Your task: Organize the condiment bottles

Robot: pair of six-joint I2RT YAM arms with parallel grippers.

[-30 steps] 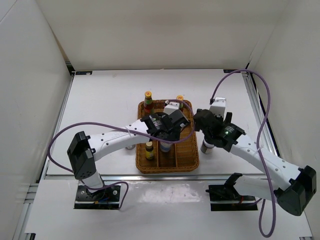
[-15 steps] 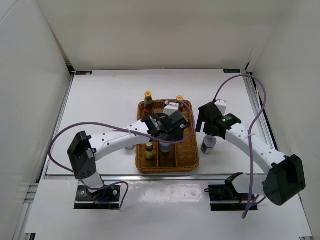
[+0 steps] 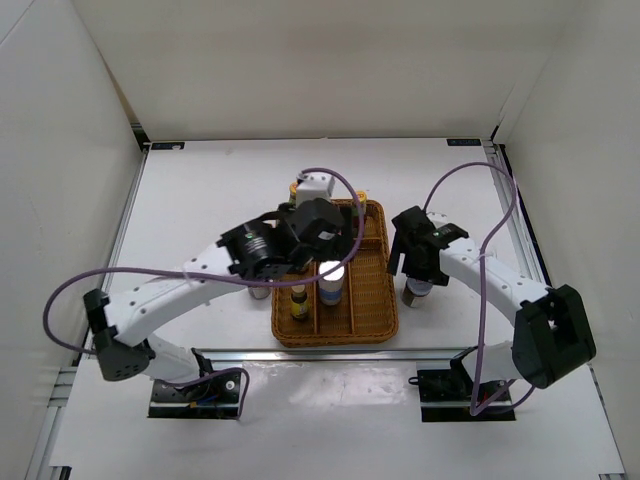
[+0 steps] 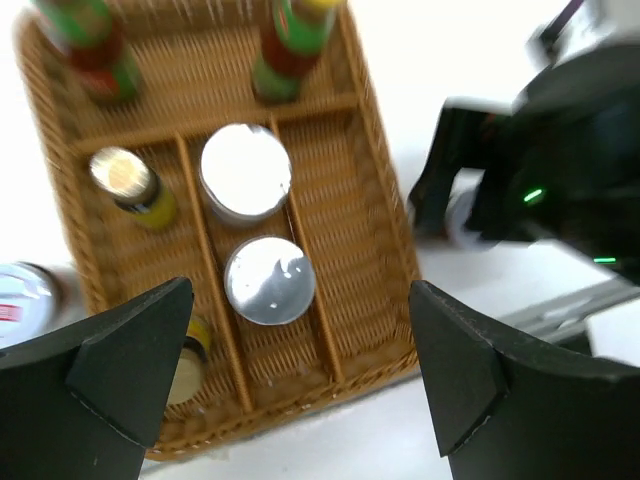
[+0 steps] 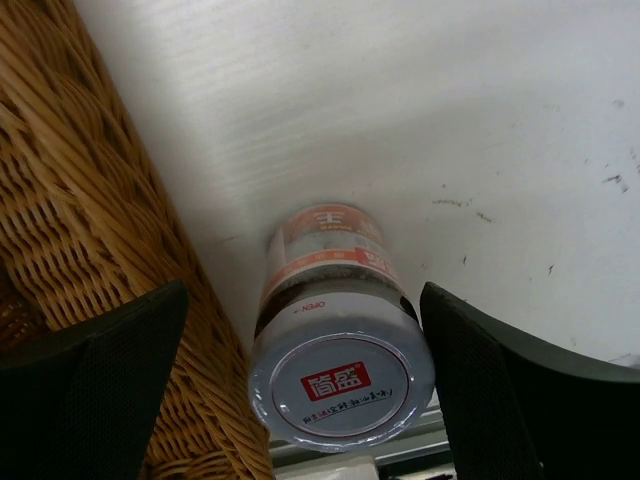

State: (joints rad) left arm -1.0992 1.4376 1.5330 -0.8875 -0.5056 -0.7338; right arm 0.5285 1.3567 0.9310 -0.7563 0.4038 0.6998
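Note:
The wicker tray point(image 4: 375, 150) holds two green-necked bottles point(image 4: 290, 45) at its far end. In front of them stand two silver-lidded jars point(image 4: 268, 280) in the middle lane and two brown yellow-capped bottles point(image 4: 127, 178) in the left lane. My left gripper point(image 4: 300, 390) hangs open high above the tray's near end point(image 3: 325, 240), holding nothing. Another silver-lidded jar point(image 5: 340, 385) stands on the table just right of the tray point(image 3: 417, 292). My right gripper point(image 5: 315, 395) is open, with one finger on either side of this jar and neither touching it.
One more jar point(image 4: 20, 300) stands on the table outside the tray's left side. The tray's woven wall point(image 5: 80, 250) is close beside the right gripper's left finger. White enclosure walls surround the table point(image 3: 200, 200).
My left gripper opened, let go of a silver-lidded jar in the tray and rose above it. My right gripper came down to the jar beside the tray.

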